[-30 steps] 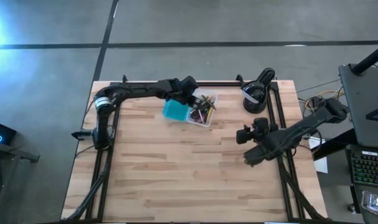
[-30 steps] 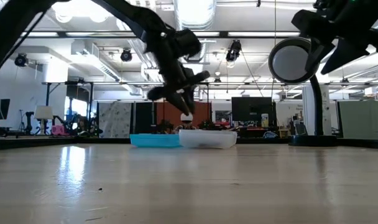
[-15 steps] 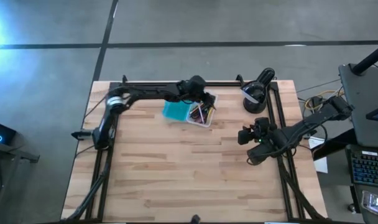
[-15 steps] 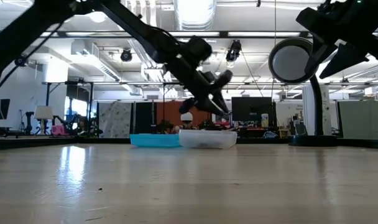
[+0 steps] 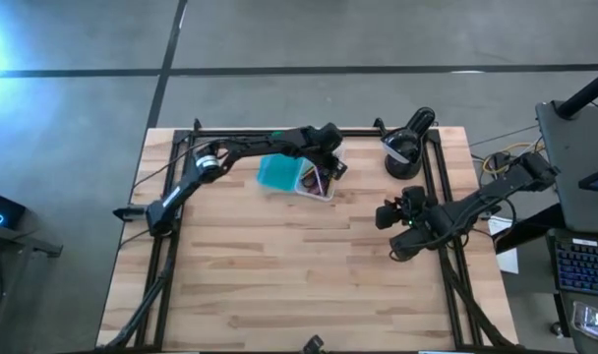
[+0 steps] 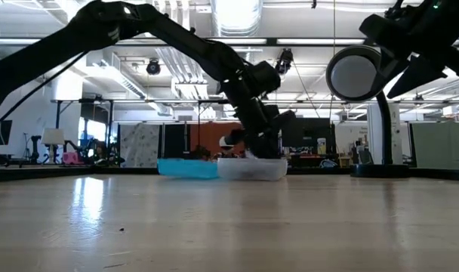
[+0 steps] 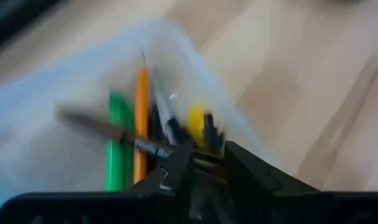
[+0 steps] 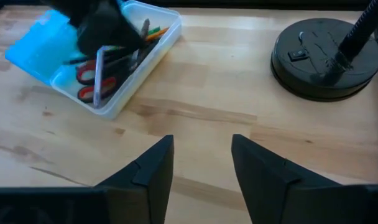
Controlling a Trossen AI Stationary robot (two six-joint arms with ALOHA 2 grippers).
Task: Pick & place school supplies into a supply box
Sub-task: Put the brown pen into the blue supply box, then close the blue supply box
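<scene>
Right under the left gripper, inside the clear half of the supply box, lie the school supplies, so its fingers, nipping a thin dark pen, should let go gently, low down.
</scene>
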